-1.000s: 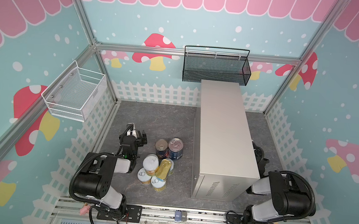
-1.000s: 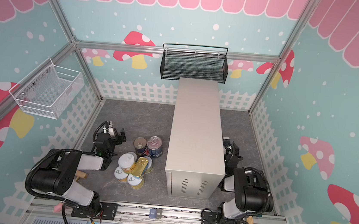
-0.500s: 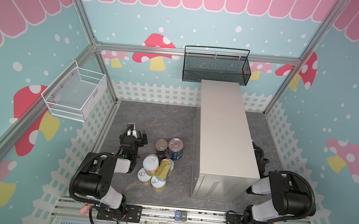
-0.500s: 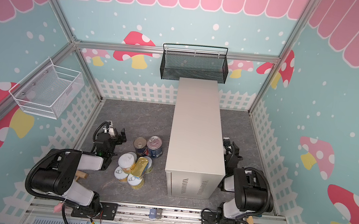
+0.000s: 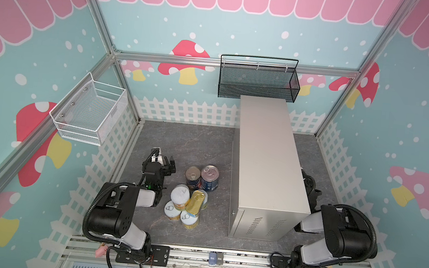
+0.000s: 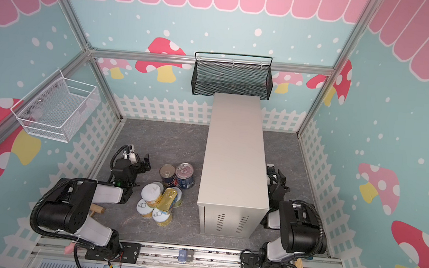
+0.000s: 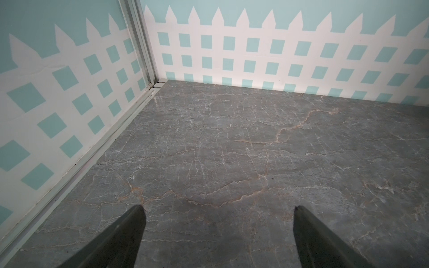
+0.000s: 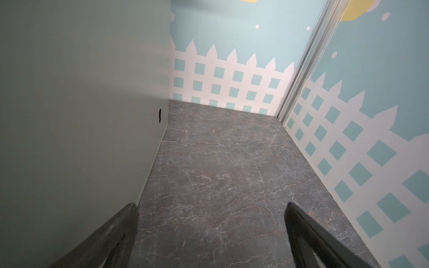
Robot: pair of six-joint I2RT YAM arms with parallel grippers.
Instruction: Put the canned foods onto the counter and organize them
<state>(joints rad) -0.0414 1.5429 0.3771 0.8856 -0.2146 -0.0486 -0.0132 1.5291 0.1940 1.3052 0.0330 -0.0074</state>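
Note:
The canned foods lie in a cluster on the grey floor, left of the counter (image 5: 265, 155) (image 6: 233, 152). Two dark-blue cans (image 5: 209, 177) (image 6: 184, 176) stand upright side by side. In front of them are several yellow cans (image 5: 180, 197) (image 6: 151, 194), with a flat gold tin (image 5: 196, 202) (image 6: 168, 199) leaning across them. My left gripper (image 5: 164, 159) (image 6: 138, 158) (image 7: 218, 222) is open and empty, low over bare floor left of the cans. To the right of the counter my right gripper (image 6: 274, 172) (image 8: 211, 220) is open and empty, next to the counter's side wall (image 8: 81, 116).
A black mesh basket (image 5: 258, 82) hangs on the back wall above the counter's far end. A white wire basket (image 5: 89, 112) hangs on the left wall. A wooden mallet (image 6: 97, 209) lies partly under the left arm. Fence-patterned walls close in the floor.

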